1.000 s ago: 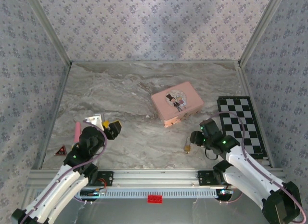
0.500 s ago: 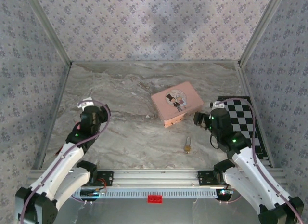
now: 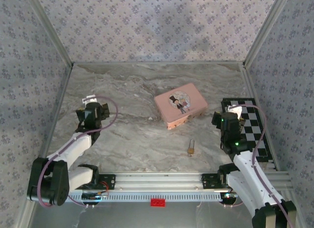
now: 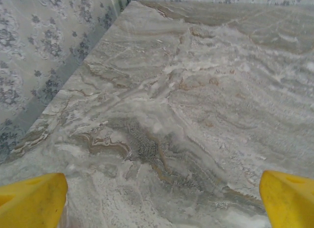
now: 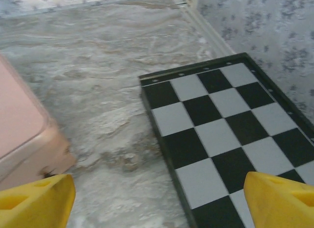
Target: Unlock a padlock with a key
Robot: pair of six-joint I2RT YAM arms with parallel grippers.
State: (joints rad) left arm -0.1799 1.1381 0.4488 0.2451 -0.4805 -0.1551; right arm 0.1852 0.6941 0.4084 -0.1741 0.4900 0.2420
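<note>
The tiny brass padlock [image 3: 191, 150] lies on the marble table [image 3: 142, 90] near the front, just below the pink tin, with a thin silver piece at its top end. The key is too small to tell apart from it. My left gripper [image 3: 92, 112] hangs over the table's left side, far from the padlock. Its yellow fingertips [image 4: 34, 199] stand wide apart, and the left gripper [image 4: 162, 201] has only bare marble between them. My right gripper [image 3: 226, 121] sits at the checkerboard's near-left edge, right of the padlock. In the right wrist view, the right gripper [image 5: 158, 201] is open and empty.
A pink rectangular tin [image 3: 180, 105] with a cartoon couple lies right of centre; its corner [image 5: 29, 139] is close to my right gripper's left finger. A black-and-white checkerboard [image 3: 248, 125] lies along the right wall. Patterned walls enclose the table on three sides.
Both arms have drawn away from the table's front, the left toward the left wall, the right toward the checkerboard. Both grippers have opened wider. The padlock has not moved.
</note>
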